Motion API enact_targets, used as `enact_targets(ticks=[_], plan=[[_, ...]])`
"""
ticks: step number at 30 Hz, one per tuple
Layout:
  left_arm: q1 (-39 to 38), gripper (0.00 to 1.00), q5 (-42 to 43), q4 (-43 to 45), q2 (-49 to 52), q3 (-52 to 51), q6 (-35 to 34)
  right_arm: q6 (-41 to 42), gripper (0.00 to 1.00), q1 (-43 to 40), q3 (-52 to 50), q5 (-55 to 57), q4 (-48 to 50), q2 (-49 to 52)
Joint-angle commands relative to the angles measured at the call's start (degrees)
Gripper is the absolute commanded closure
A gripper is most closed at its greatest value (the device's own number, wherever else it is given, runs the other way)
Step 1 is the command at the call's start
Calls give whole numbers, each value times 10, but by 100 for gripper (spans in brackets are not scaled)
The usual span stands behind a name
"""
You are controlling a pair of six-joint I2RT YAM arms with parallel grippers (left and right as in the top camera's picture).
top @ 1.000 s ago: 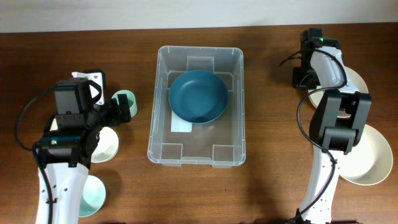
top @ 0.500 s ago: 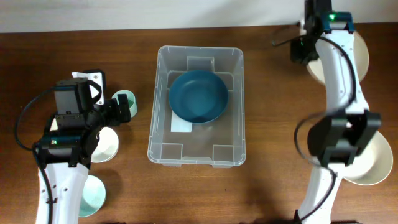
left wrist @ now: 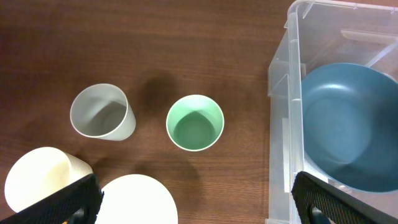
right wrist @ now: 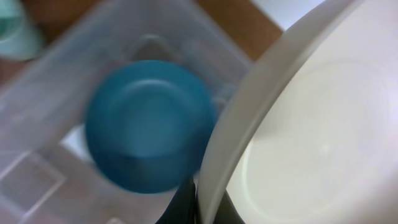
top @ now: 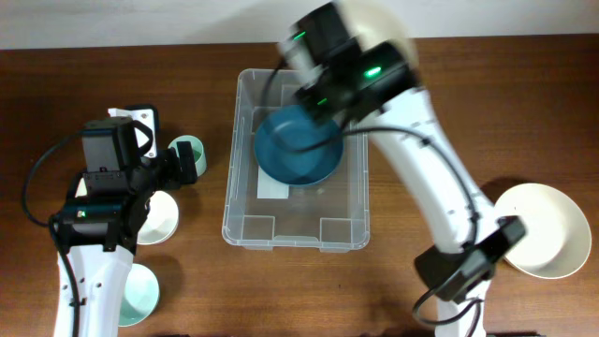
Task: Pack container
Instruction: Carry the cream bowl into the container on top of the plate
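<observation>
container point(top: 227, 217): clear bin, upright, mid worktop point(top: 402, 281), between the two arms
inside: blue bowl point(top: 292, 154), in the far half of the bin
right fingers point(right wrist: 184, 209): clamped on the rim of a cream bowl point(right wrist: 311, 137); bowl tilted, above the container's far end; overhead view blurred
left fingers point(left wrist: 73, 198): spread wide, nothing between them, left of the container
mint cup point(left wrist: 194, 122): upright on the worktop, apart from the bin
</observation>
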Motion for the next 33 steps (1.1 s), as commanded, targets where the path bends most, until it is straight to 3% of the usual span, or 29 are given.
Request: enact_targets(ticks=[1,12,22,26,28,33], plan=[[3,1,-4,-1,0,11,-5,-12,96,54,-11,2,3,26],[3,0,-4,-12,0,10,-5,-9,96,77,-77,2,39,114],[3,1,-4,-13,0,10,-5,-16,96,77,-88,2,68,125],[3,1,-4,-13,0,10,-5,-16,86,77,-88,2,66,124],[3,1,-4,-13,0,10,-5,-16,70,77,-87,2,65,122],[3,1,-4,-13,0,10,-5,-15,68,77,-87,2,58,105]])
